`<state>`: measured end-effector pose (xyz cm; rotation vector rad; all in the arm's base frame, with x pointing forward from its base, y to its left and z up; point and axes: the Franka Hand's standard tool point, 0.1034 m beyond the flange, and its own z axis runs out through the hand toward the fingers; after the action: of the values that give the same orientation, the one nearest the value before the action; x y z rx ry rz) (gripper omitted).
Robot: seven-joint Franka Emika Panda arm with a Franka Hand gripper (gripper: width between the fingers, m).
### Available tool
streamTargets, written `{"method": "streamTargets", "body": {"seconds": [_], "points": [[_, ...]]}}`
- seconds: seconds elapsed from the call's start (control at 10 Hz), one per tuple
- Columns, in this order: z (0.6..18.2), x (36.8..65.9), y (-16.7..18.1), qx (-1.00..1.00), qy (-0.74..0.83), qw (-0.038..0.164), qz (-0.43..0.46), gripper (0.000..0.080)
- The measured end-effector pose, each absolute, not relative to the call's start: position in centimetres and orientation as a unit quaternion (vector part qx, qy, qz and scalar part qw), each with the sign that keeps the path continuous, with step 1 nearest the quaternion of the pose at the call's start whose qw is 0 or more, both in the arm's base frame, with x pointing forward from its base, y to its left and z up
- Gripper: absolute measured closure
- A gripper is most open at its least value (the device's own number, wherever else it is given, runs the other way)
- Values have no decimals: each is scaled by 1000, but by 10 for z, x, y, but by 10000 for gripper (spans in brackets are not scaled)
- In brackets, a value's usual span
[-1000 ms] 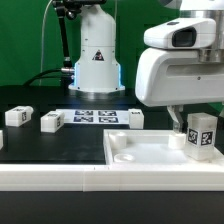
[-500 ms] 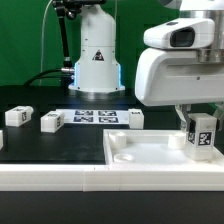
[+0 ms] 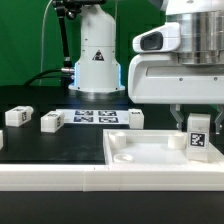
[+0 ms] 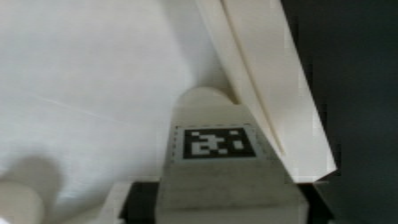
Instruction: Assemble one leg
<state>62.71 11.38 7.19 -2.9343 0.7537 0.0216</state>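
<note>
My gripper (image 3: pixel 197 118) is shut on a leg (image 3: pixel 198 137), a small white upright block with a black-and-white tag. It holds the leg upright over the right part of the large flat white tray-like piece (image 3: pixel 140 158), near a round recess. In the wrist view the leg (image 4: pixel 217 150) sits between my dark fingers (image 4: pixel 146 202), above the tray's floor and beside its raised rim (image 4: pixel 267 80). Three more legs lie on the black table: one (image 3: pixel 17 116) at the exterior view's left, one (image 3: pixel 51 122) beside it, one (image 3: pixel 133 118) behind the tray.
The marker board (image 3: pixel 95 116) lies flat at the back of the table in front of the robot's white base (image 3: pixel 97 55). A white table edge (image 3: pixel 60 178) runs along the front. A green backdrop stands behind.
The gripper body has turned and the held leg has turned with it over the tray, at about the same spot.
</note>
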Motion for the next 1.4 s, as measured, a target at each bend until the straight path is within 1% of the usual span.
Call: {"method": "streamTargets", "body": {"seconds": [0.1,0.2,0.3,0.8,0.9,1.0,1.1,1.2,1.3,1.4], "points": [[72,627,114,-954,292,60,8,509],[71,626,116,-926,372,62,9,509],[71,624,118,-900,431,57,14,509],[71,625,116,-844,532,61,26,509],[71,625,116,-845,531,61,26,509],[71,625,116,-856,512,61,25,320],[73,622,114,-879,472,55,45,209],[76,626,115,-885,460,56,42,209],[76,625,117,-919,390,45,35,162],[77,624,119,-941,334,36,29,153]]}}
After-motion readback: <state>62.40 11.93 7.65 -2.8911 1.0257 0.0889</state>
